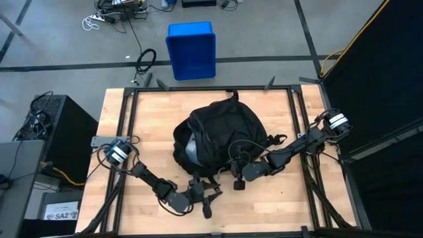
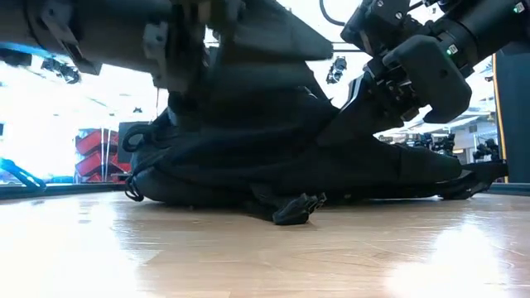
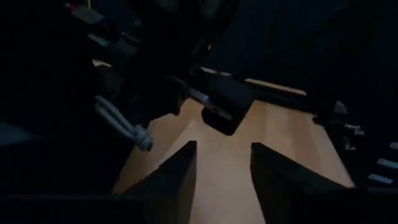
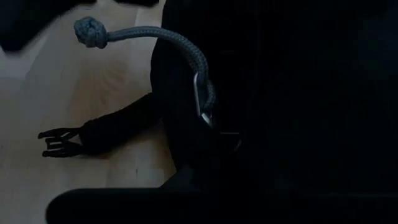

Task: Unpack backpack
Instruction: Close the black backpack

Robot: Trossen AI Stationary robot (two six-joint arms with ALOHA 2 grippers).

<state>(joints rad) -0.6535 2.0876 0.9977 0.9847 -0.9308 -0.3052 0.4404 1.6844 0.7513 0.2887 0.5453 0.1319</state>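
The black backpack (image 1: 218, 135) lies with its underside on the wooden table (image 1: 284, 205), mid-table. My left gripper (image 3: 222, 146) hovers at the pack's near edge (image 1: 210, 193), open, with only bare wood showing between its fingers. A grey knotted cord pull (image 4: 143, 37) hangs from a zip slider (image 4: 202, 106) and shows beside my left gripper too (image 3: 124, 127); nothing holds it. My right gripper (image 1: 239, 177) is shut at the pack's near right side. A strap with a black buckle (image 4: 62, 142) trails from the pack onto the wood. My right gripper is shut on the backpack's black fabric at its near right side (image 2: 352, 112), coming slanting down from the table's right. The fabric rises toward the fingers while the pack's underside stays on the table. Its own wrist view is too dark to show the exact spot.
A blue plastic bin (image 1: 192, 49) stands on the floor beyond the far edge. Black frame rails (image 1: 129, 112) run along the table's sides. Bare wood lies open at the near right (image 1: 284, 205) and along the far edge (image 1: 165, 106).
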